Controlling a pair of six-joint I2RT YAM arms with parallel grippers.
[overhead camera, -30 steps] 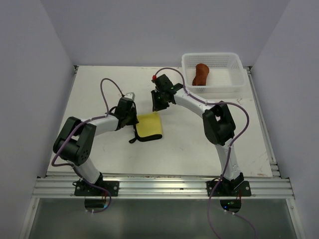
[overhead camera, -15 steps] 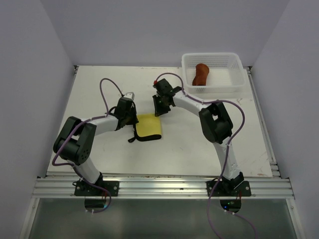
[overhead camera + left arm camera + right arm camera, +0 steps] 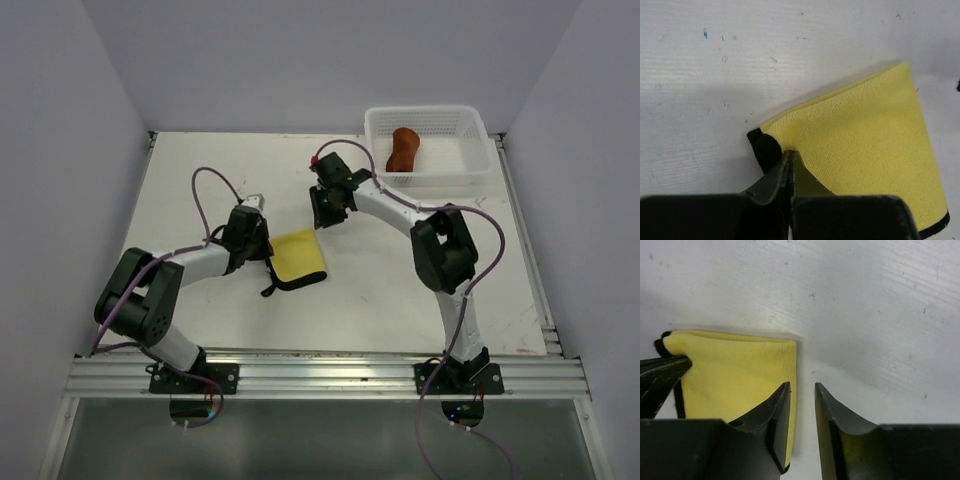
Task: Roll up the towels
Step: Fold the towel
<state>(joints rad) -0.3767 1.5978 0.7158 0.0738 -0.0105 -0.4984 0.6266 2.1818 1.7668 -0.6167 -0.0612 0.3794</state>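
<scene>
The bright yellow towel (image 3: 298,257) with dark edging lies folded flat on the table. It also shows in the left wrist view (image 3: 865,135) and the right wrist view (image 3: 735,375). My left gripper (image 3: 264,250) is shut, its tips (image 3: 790,153) pinching the towel's left edge beside a dark corner. My right gripper (image 3: 322,213) is open a little at the towel's far right corner. One of its fingers is over the cloth and the other over bare table (image 3: 802,387). The rust-brown towel (image 3: 403,150) lies rolled in the basket.
The white mesh basket (image 3: 420,110) stands at the table's back right. The table (image 3: 200,190) is white, with walls close on the left, back and right. My left fingers (image 3: 660,375) show at the left of the right wrist view.
My left arm has drawn back toward the near left, and the yellow towel has shifted slightly that way with it. My right gripper has hardly moved.
</scene>
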